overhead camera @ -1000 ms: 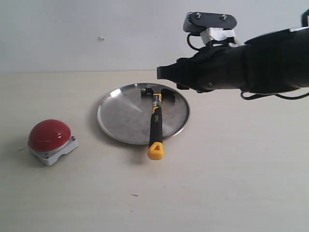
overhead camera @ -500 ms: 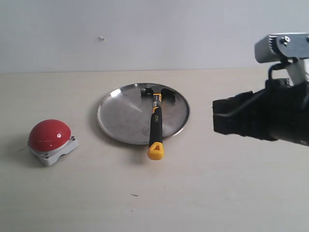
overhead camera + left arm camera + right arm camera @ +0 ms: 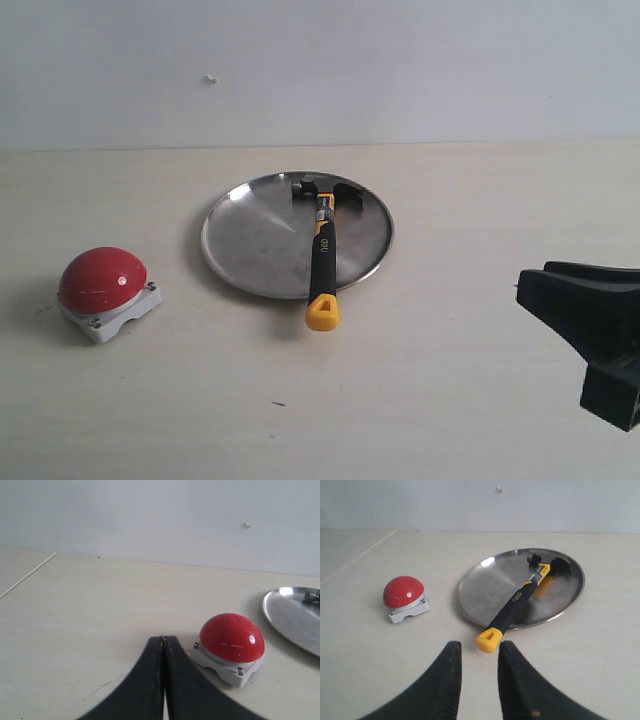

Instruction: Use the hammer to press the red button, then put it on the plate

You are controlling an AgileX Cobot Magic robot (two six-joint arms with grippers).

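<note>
The right gripper stands with its 2 black fingers parted by a narrow gap and nothing between them. In the exterior view it shows as a dark shape at the right edge of the bench, well apart from everything else. Its wrist camera shows the yellow end of the hammer as the nearest thing beyond the fingertips, in line with the gap but not touching either finger.

The left gripper has its 2 fingers pressed together tip to tip, gripping nothing. The red button sits just beyond them.

The hammer lies on the plate. Its dark head rests inside the rim on the side toward the bench's far edge. The black-and-yellow handle runs across the dish toward the near edge, and the yellow end sticks out past the rim over the bare bench.

The plate sits about midway between the left and right edges, closer to the far edge, where the bench meets a pale wall. The red button, a glossy dome on a light grey square base, stands upright toward the left edge, well apart from the plate and untouched by either gripper
</note>
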